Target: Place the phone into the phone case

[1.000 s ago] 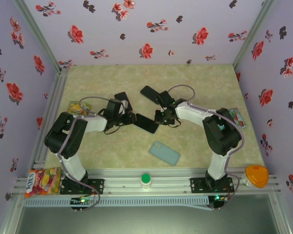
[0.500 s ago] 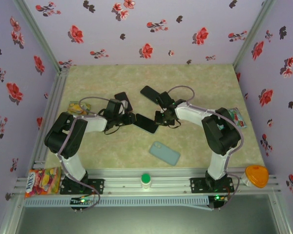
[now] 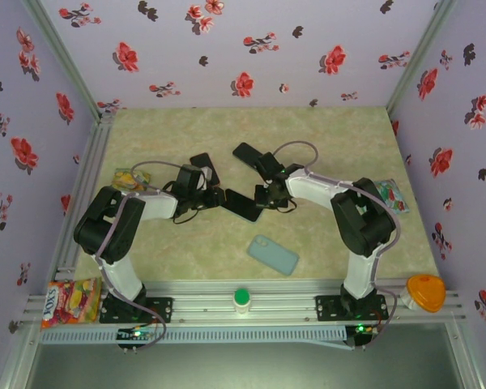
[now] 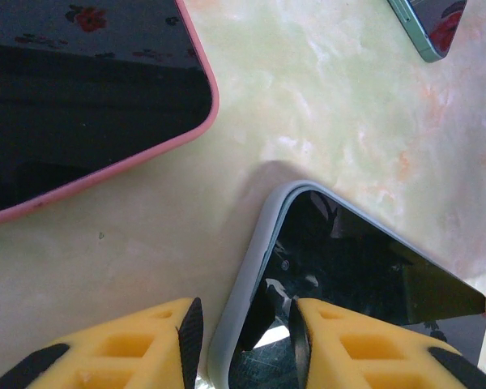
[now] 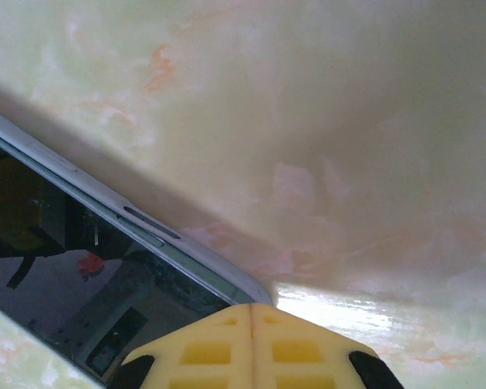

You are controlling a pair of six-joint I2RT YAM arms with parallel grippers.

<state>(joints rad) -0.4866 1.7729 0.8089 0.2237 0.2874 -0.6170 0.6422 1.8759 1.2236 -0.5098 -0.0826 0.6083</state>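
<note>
A black phone point(image 3: 241, 204) lies mid-table inside a pale grey case, between both grippers. In the left wrist view the case's grey rim point(image 4: 251, 267) curves round the dark screen point(image 4: 364, 267). My left gripper point(image 4: 243, 340) point(image 3: 215, 197) is open and straddles that rim, one pad on the table side and one over the screen. My right gripper point(image 5: 253, 312) point(image 3: 263, 197) is shut with nothing between its fingers, its tip resting against the opposite corner of the phone point(image 5: 65, 275) and the case's edge point(image 5: 186, 255). A separate light blue case point(image 3: 273, 254) lies nearer the front.
A pink-cased phone point(image 3: 201, 168) point(image 4: 81, 97) lies just behind my left gripper. Another dark phone point(image 3: 247, 154) point(image 4: 433, 24) lies behind my right one. Snack packets point(image 3: 130, 178) point(image 3: 393, 194) sit at the table's sides. A green-capped item point(image 3: 241, 298) and an orange object point(image 3: 425, 292) are on the front rail.
My right gripper has edged slightly left, and the cased phone has shifted a little toward my left gripper. The left arm has barely moved.
</note>
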